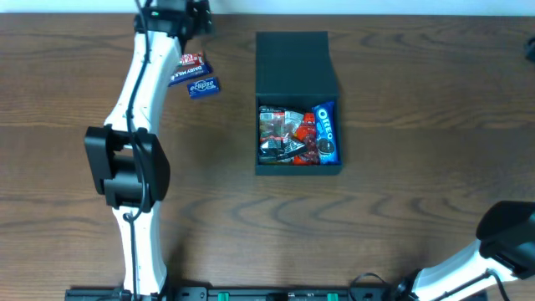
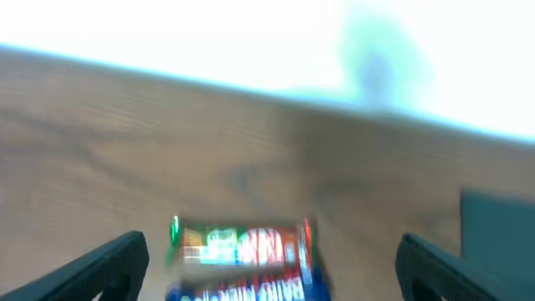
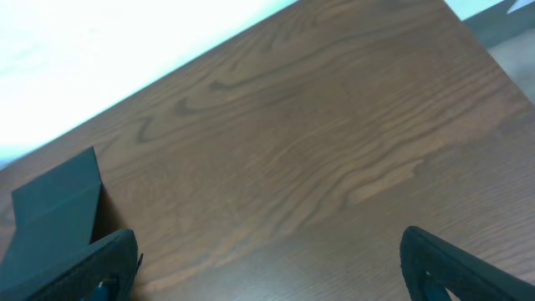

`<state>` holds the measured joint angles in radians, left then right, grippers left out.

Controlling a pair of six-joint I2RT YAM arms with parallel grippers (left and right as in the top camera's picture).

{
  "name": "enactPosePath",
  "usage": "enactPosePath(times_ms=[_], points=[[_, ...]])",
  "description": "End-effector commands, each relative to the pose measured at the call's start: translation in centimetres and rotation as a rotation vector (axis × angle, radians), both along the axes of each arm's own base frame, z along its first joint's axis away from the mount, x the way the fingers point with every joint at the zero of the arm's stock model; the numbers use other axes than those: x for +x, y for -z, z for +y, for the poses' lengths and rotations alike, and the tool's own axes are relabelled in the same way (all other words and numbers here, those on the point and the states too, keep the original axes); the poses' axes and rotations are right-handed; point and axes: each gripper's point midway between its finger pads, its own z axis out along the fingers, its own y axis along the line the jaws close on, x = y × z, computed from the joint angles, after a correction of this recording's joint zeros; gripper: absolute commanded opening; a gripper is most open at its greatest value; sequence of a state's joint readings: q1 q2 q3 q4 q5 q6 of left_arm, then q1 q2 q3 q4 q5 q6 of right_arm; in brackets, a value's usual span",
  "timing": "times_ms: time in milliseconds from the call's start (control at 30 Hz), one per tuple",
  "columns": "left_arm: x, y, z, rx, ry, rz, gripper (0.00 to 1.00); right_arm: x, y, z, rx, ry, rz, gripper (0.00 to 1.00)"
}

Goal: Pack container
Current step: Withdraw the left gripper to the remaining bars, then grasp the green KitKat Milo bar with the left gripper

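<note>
Leftmost, the left gripper [image 2: 267, 267] hangs with jaws spread above small red and blue snack packets [image 1: 193, 75]; centrally sits the matte dark square cardboard container [image 1: 298, 134], lid open, holding snacks; the right gripper [image 3: 267, 272] likewise gapes, empty.

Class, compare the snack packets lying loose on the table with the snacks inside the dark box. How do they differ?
The loose packets lie on bare wood beside the left hand, few and spread flat. The packed snacks are many, crowded and overlapping inside the container. Both groups are wrapped and partly blue.
</note>
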<state>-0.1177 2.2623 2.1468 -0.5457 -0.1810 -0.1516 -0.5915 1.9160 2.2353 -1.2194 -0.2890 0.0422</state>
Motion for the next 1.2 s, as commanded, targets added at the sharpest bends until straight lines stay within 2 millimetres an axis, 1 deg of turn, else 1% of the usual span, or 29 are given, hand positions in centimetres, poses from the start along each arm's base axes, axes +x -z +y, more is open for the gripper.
enactPosePath(times_ms=[0,33,67,100,133,200,333,433,500,633,733,967,1067,1167], points=[[1.6,3.9,1.0,-0.006,0.047,0.025,0.98,-0.2,0.9,0.1,0.031,0.008,0.023,0.99],[2.1,4.9,1.4,-0.010,0.043,0.026,1.00,-0.3,1.0,0.2,0.036,0.008,0.030,0.99],[2.4,5.9,1.7,-0.013,0.041,0.031,0.95,-0.4,1.1,0.3,0.040,0.008,0.036,0.99],[2.7,6.9,1.9,-0.016,0.039,0.038,0.93,-0.6,1.2,0.4,0.044,0.008,0.042,0.99],[2.8,8.5,2.1,-0.012,0.038,0.057,0.92,-0.7,1.3,0.5,0.050,0.009,0.050,0.99],[2.8,10.5,2.2,0.007,0.054,0.088,0.91,-0.8,1.4,0.6,0.055,0.009,0.056,0.99],[2.8,13.4,2.2,0.026,0.073,0.132,0.91,-0.9,1.5,0.8,0.074,0.022,0.061,0.99],[2.5,15.1,2.2,0.024,0.074,0.162,0.91,-0.7,1.6,1.3,0.076,0.015,0.064,0.99],[2.4,15.7,2.2,0.024,0.074,0.174,0.88,-0.6,1.6,1.6,0.077,0.007,0.066,0.99],[2.3,16.2,2.4,0.020,0.068,0.181,0.87,-0.4,1.7,2.3,0.080,-0.007,0.072,0.99],[1.9,16.9,2.3,-0.011,0.082,0.204,0.85,-0.2,1.7,2.6,0.079,-0.015,0.072,0.99],[1.5,17.3,2.9,-0.053,0.070,0.223,0.84,0.1,1.7,3.2,0.078,-0.029,0.072,0.99],[1.1,18.2,2.4,-0.081,0.093,0.252,0.83,0.1,1.7,3.2,0.078,-0.030,0.072,0.99],[0.7,18.7,2.1,-0.094,0.102,0.272,0.79,0.0,1.8,3.3,0.081,-0.030,0.078,0.99]])
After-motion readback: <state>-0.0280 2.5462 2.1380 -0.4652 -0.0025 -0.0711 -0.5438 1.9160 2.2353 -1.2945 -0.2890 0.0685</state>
